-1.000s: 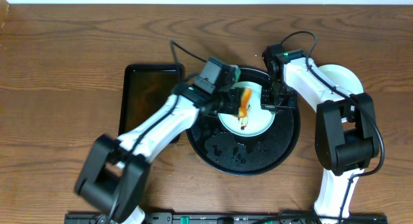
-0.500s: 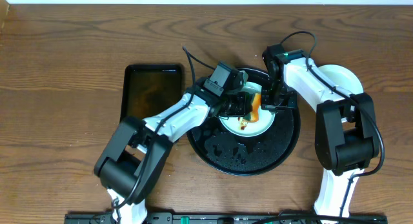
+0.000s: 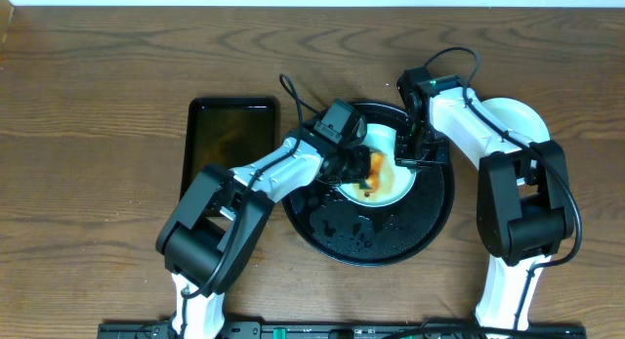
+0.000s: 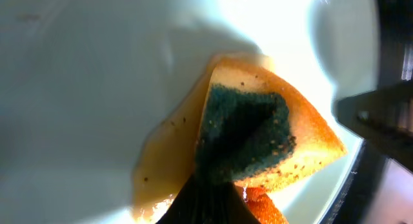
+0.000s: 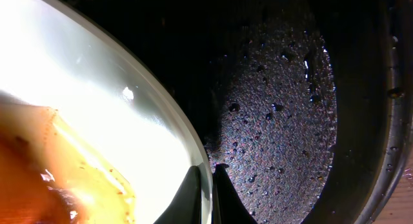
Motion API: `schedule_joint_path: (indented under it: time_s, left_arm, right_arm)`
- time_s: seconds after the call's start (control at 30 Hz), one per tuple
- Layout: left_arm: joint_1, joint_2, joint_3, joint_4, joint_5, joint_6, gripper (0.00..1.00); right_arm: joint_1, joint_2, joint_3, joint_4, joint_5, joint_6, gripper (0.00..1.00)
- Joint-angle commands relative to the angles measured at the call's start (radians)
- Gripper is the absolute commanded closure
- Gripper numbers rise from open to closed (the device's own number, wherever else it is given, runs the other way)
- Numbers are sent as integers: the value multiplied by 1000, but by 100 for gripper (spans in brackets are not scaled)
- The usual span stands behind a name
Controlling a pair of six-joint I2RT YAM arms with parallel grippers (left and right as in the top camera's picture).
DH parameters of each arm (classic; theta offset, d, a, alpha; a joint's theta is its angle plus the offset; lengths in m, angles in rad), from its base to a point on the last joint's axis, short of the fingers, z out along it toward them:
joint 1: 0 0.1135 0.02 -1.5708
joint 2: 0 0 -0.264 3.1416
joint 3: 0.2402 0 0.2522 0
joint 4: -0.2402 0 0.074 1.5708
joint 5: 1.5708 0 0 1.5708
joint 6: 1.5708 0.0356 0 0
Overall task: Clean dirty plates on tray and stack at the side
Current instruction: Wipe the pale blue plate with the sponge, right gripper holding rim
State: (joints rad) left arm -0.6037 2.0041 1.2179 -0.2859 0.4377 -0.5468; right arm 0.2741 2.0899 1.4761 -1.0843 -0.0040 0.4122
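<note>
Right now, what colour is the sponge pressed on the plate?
The sponge is orange with a dark green scouring face; the left wrist view shows it best.

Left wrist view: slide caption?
Left gripper presses an orange-green sponge against the pale plate, sauce smeared beside it.

Seen from overhead, the left gripper (image 3: 363, 167) and its sponge (image 3: 373, 165) cover the left part of the plate (image 3: 395, 186) lying in the tray (image 3: 332, 222), while the right arm (image 3: 469, 124) hides much of the pale plate (image 3: 518, 116) just right of the tray, so that one cannot tell whether it is a single plate or a stack.
</note>
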Motion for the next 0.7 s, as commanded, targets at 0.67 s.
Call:
schedule_joint_path:
  time_s: [0.67]
  left_arm:
    - [-56, -103, -11, 86, -70, 156, 93]
  right_arm:
    - [-9, 28, -24, -8, 55, -10, 99]
